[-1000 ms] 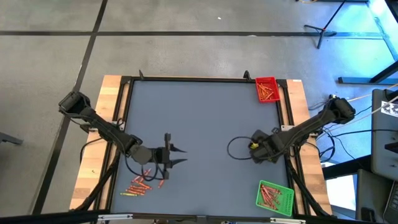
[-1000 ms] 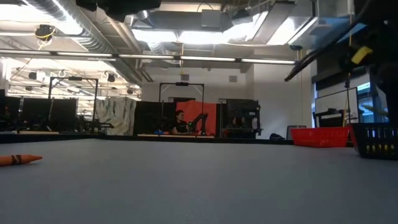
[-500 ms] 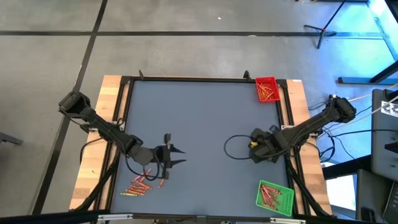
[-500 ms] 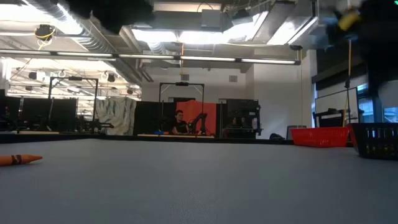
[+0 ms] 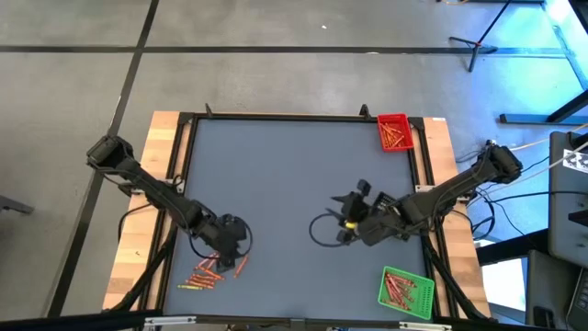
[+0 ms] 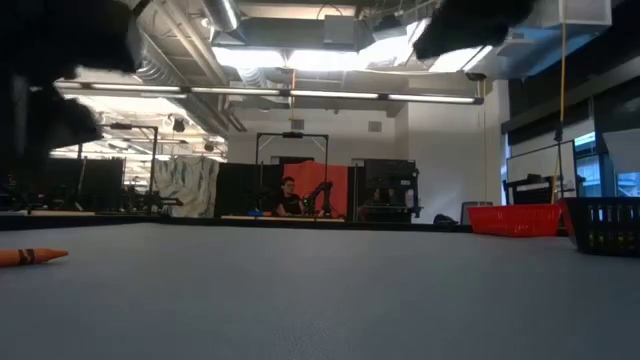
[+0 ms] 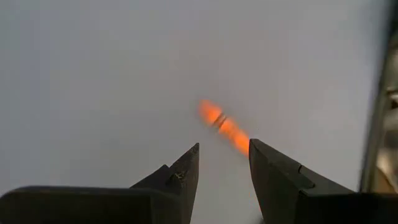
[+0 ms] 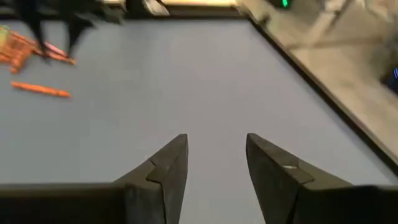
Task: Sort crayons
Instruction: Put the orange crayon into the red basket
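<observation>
Both arms are showing as slim, dark, jointed tubes with black cables looping beside them. The right arm is wearing a yellow marking near its wrist. Each gripper is ending in two tapered black fingers, wedge-shaped and matte; the left fingers are looking alike.

An orange crayon shows blurred in the left wrist view; dark arm shapes smear the low view.

Table: grey-blue mat, black frame, wood edges.
Far right corner: red tray with crayons inside.
Near right corner: green tray with crayons inside.
Near left: loose crayons, red, orange, yellow, lying on mat.
</observation>
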`<state>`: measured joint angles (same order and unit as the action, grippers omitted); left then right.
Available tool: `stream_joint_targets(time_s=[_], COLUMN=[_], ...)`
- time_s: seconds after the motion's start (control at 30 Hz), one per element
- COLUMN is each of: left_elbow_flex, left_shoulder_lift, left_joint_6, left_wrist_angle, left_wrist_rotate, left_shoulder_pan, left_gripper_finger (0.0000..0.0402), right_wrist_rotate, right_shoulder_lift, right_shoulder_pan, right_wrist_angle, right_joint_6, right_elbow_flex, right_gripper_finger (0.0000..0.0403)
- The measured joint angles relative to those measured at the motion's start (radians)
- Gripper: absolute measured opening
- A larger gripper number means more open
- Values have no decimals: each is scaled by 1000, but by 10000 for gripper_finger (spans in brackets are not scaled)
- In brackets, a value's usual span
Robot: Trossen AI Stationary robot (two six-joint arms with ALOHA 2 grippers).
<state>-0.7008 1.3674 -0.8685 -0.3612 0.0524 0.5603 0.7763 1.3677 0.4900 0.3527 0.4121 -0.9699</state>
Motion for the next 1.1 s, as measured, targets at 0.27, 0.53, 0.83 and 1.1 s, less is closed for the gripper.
stream_joint_targets(time_s=[0.27,0.53,0.83,1.1], left_elbow_flex=[-6,-14,-131,-163], left_shoulder_lift=[22,144,307,360], left_joint_6=[-189,-282,-274,-206], left_wrist_angle=[22,103,29,-37], left_wrist_rotate=[36,46,35,50], left_shoulder_pan=[50,74,74,74], left_gripper_finger=[124,124,124,121], right_wrist_rotate=[-19,-64,-96,-97], right_shoulder_lift=[101,174,175,175], right_shoulder_pan=[-22,-81,-99,-99], right_wrist_angle=[-210,-208,-210,-210], right_joint_6=[-156,-156,-155,-155], right_elbow_flex=[0,1,1,1], right_gripper_finger=[160,160,160,160])
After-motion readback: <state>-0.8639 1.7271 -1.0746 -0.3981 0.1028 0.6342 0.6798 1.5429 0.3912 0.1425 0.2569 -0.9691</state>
